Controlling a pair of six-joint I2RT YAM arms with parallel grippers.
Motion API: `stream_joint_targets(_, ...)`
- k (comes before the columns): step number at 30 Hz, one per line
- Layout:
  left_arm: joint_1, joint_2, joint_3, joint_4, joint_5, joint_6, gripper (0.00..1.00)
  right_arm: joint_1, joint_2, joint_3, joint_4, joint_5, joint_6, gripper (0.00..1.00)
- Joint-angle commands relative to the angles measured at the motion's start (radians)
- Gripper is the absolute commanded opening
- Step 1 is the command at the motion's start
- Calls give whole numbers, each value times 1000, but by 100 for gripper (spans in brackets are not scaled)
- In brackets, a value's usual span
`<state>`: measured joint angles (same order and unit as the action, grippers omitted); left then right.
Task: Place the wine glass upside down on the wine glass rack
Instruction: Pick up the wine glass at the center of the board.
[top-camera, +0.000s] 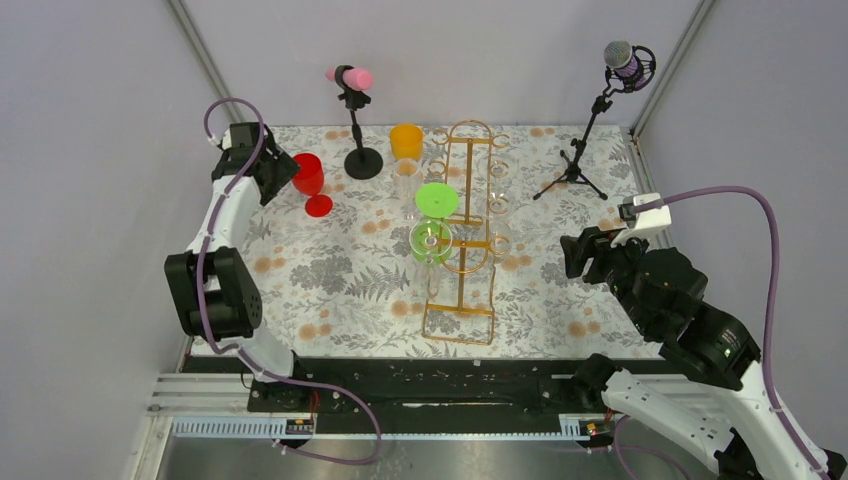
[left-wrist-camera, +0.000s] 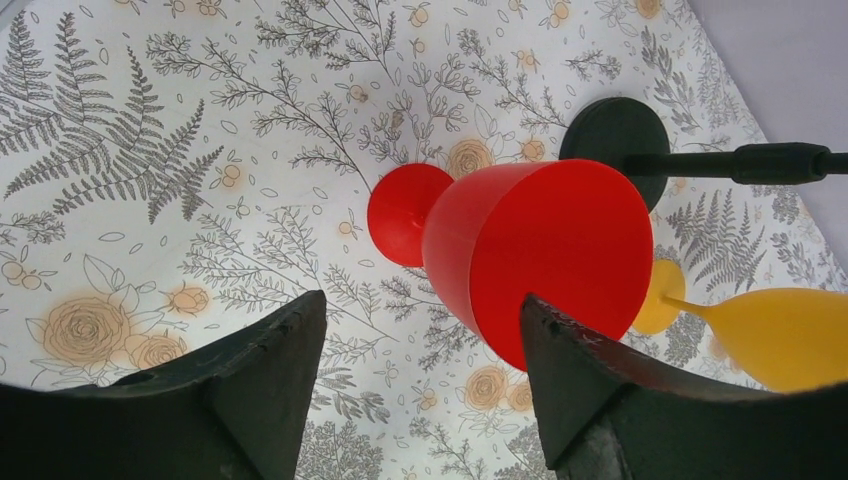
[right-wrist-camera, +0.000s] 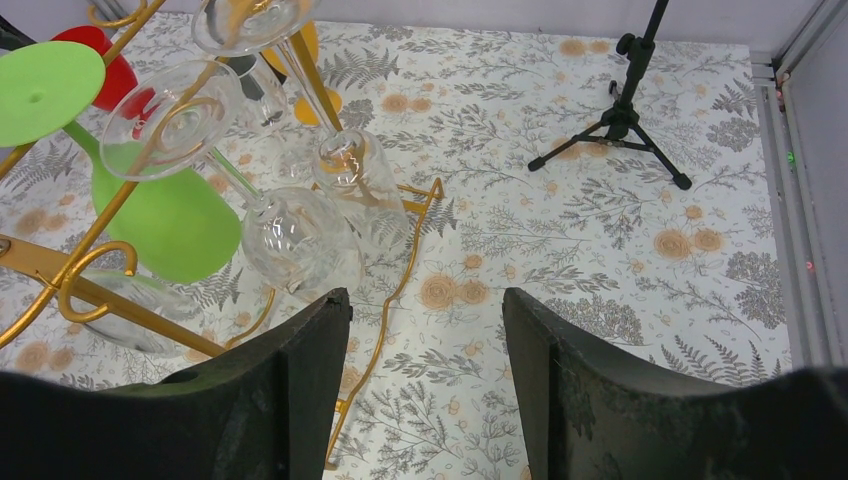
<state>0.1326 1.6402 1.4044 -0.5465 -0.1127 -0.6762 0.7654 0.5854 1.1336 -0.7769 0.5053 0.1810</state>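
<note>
Top external, red wine glass (top-camera: 308, 176) upright

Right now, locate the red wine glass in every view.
Top external: red wine glass upright at the table's far left.
Left wrist: centre, bowl toward the camera.
Right wrist: top left, partly behind the green glass's foot.
Shared landmark: the orange wine glass, to its right in every view.

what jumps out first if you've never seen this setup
The tall gold wine glass rack stands mid-table, with a bright green glass hanging upside down on its left side among clear glasses. At the far left, a red wine glass stands upright just in front of the open left gripper.
</note>
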Motion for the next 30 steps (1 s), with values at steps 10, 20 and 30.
stream_joint_targets(10, 0, 59, 45, 30, -32, 26, 41, -8, -8, 0, 17, -6, 8, 66)
stream_joint_targets(20, 1, -36, 15, -21, -105, 19, 0, -7, -16, 11, 5, -4, 6, 66)
stream_joint_targets(30, 62, -376, -136, 17, 70, 41, 0, -7, -26, 87, -39, 18, -9, 66)
